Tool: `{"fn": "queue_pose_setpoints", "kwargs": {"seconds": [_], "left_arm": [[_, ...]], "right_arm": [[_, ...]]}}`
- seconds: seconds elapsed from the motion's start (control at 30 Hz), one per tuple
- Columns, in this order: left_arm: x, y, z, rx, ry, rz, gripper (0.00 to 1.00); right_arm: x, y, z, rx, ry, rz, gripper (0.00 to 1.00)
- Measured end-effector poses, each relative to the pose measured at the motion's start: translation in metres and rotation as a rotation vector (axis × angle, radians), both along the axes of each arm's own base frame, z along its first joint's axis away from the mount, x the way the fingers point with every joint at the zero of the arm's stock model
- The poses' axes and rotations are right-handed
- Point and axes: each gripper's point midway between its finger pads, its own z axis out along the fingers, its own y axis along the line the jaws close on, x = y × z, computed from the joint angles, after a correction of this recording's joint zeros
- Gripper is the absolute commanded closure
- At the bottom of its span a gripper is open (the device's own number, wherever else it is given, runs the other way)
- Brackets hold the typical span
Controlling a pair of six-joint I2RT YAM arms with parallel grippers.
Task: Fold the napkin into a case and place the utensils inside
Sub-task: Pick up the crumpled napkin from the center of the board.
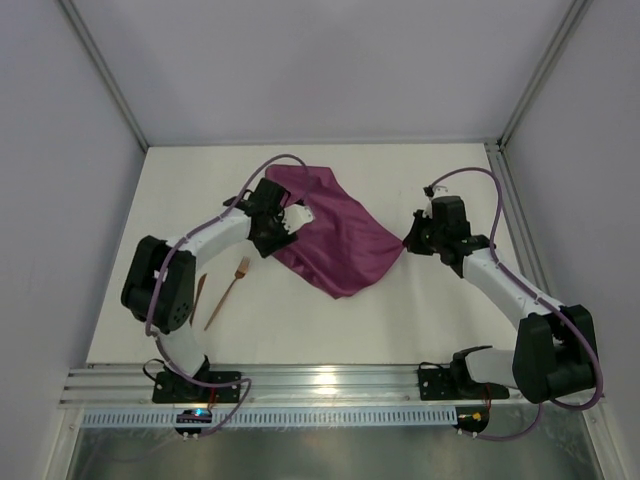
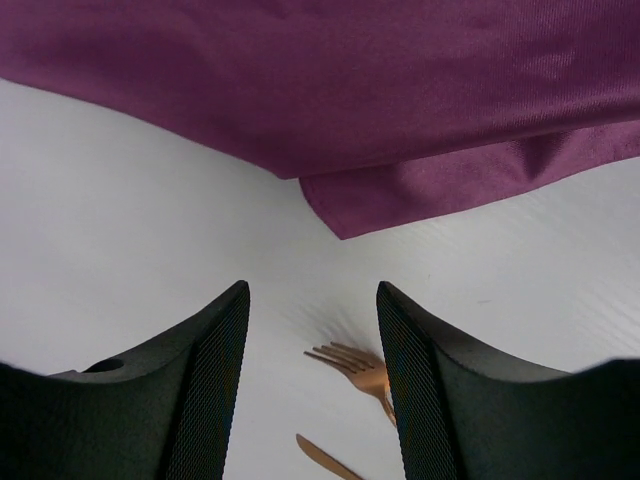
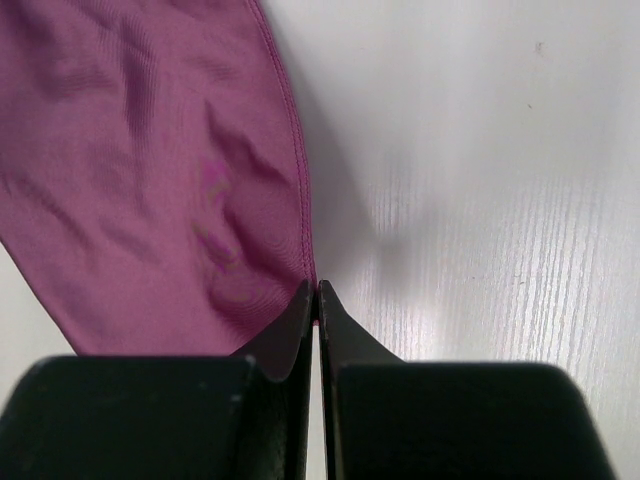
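Smack in the middle of the surface point(image 1: 430, 320), the napkin point(image 1: 335, 235) is seen as a loose, rumpled sheet, not folded into a case yet. Its 3 o'clock corner is pinched by the right claw point(image 1: 408, 243), fingers pressed together on the hem. The left claw point(image 1: 297, 218) is held at the napkin's 10 o'clock edge, fingers spread apart with nothing gripped, cloth just beyond the tips. The fork point(image 1: 226, 293) and a second slim copper utensil point(image 1: 199, 292) are found off at the napkin's 8 o'clock, apart from it.
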Motion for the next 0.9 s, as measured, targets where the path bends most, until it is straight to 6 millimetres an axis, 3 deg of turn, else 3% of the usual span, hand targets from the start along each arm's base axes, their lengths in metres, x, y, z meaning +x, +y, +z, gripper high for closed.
{"fn": "queue_pose_setpoints", "kwargs": {"seconds": [0.13, 0.53, 0.7, 0.8, 0.9], "left_arm": [[-0.005, 0.000, -0.030, 0.035, 0.042, -0.037, 0.44], [0.007, -0.013, -0.055, -0.036, 0.143, -0.033, 0.46], [-0.004, -0.021, -0.058, -0.083, 0.202, -0.046, 0.73], [-0.009, -0.025, -0.059, -0.102, 0.227, -0.059, 0.97], [-0.012, -0.026, -0.058, -0.112, 0.239, -0.060, 1.00]], "right_arm": [[0.001, 0.000, 0.002, 0.001, -0.005, 0.000, 0.97], [0.002, 0.000, 0.004, -0.002, -0.015, 0.005, 0.97], [0.003, 0.000, 0.007, -0.002, -0.022, 0.005, 0.97], [0.003, 0.000, 0.012, -0.002, -0.033, 0.005, 0.97], [0.005, -0.001, 0.027, 0.000, -0.065, 0.003, 0.97]]}}
